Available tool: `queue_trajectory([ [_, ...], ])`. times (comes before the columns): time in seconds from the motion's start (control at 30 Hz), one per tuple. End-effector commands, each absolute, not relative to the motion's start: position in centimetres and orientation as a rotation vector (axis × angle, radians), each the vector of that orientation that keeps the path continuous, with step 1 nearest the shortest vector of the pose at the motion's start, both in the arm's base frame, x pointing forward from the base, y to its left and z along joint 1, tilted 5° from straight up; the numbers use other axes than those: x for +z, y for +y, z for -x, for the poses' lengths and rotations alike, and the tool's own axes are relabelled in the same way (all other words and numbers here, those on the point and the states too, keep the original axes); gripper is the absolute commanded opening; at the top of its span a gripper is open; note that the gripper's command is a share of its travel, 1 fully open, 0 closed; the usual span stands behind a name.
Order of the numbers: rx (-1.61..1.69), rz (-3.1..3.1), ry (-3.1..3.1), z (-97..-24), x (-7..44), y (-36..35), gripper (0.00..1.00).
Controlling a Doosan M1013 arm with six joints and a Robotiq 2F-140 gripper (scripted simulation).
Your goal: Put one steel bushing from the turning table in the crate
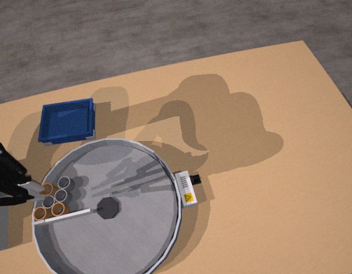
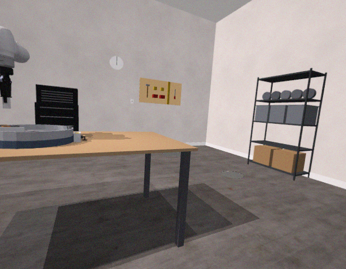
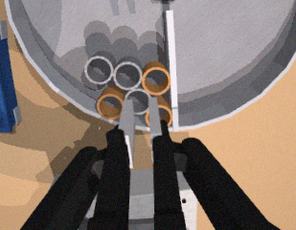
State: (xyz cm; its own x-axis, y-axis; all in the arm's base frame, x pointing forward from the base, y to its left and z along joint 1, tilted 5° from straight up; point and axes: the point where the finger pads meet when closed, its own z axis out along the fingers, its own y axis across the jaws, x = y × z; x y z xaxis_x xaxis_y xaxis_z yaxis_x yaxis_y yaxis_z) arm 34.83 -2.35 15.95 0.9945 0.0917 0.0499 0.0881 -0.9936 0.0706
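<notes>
The blue crate (image 1: 67,122) (image 3: 3,81) sits at ten o'clock; the gripper (image 1: 39,190) (image 2: 6,107) (image 3: 141,111), fingers parted, reaches in from six.

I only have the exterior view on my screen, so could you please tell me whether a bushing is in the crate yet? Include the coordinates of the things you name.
Observer: No; the top view shows no bushing in the blue crate (image 1: 68,101) (image 3: 3,86).
Operator: Thank you. How many steel ones are on the turning table (image 1: 134,236) (image 2: 36,135) (image 3: 224,57)?
Observer: Three steel bushings (image 1: 64,177) (image 3: 86,70), grouped with three orange ones (image 1: 67,208) (image 2: 4,126) (image 3: 154,64).
Operator: And could you tell me whether the gripper (image 1: 42,192) (image 2: 6,107) (image 3: 141,111) is holding anything?
Observer: No; the wrist view shows its fingertips apart, with nothing gripped between them.
</notes>
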Motion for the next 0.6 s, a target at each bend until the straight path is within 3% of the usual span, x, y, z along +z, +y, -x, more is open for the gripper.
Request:
queue_trajectory([
  [0.0,0.082,-3.069,0.139,-34.83,15.95,-2.35,0.10],
  [0.57,0.082,-3.069,0.139,-34.83,15.95,-2.35,0.10],
])
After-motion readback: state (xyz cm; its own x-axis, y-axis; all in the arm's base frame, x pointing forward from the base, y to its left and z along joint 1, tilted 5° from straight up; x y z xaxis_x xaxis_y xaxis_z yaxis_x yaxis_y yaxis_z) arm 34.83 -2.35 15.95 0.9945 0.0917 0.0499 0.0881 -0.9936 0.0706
